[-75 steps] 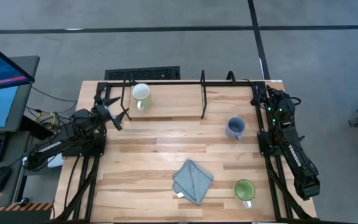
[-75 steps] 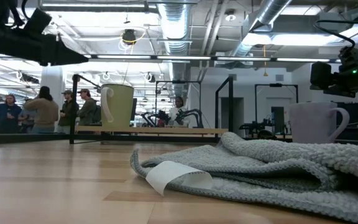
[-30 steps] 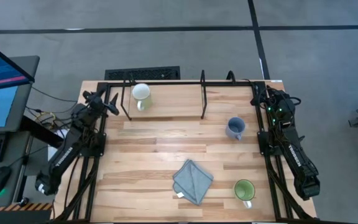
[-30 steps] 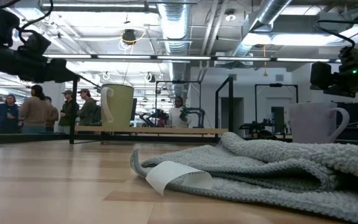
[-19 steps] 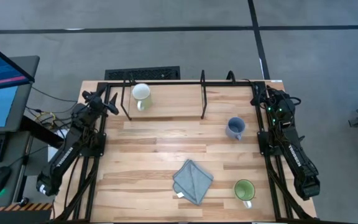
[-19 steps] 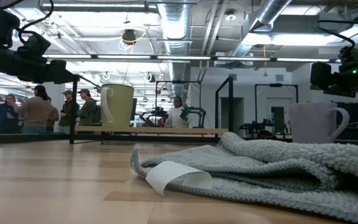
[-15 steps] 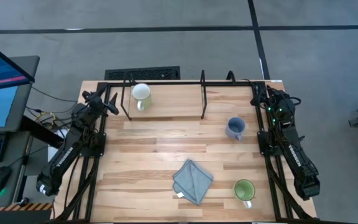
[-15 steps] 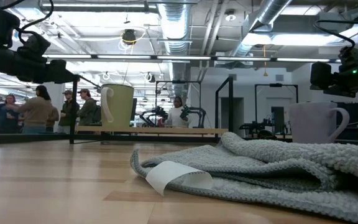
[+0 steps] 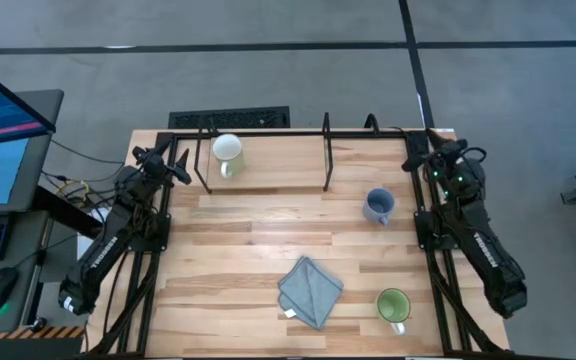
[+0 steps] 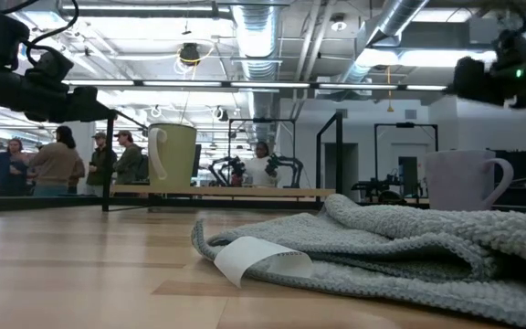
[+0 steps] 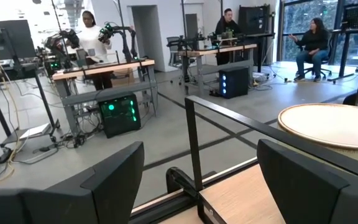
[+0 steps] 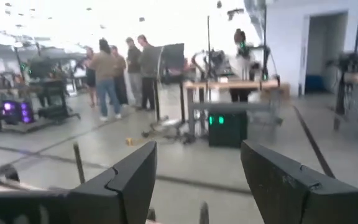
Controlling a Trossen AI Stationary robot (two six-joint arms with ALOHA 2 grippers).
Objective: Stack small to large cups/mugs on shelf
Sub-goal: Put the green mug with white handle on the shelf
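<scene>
Right gripper (image 9: 436, 158), fingers spread and empty, hangs over the table's far right corner near my blue-grey mug (image 9: 378, 206) on the tabletop, probably ceramic, rigid and slick, so I'd pinch its rim wall opposite the handle.

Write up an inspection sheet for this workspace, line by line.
Surface: light wooden tabletop, bare between items.
Job's things: white mug on the black-framed shelf; blue-grey mug and green-lined mug on the table.
Clutter: folded grey cloth with a white tag.
Grippers: left gripper open beside the shelf's left end; right gripper open at the far right corner.
Cables: run along both arms.
Surroundings: people standing behind; monitor at left.
</scene>
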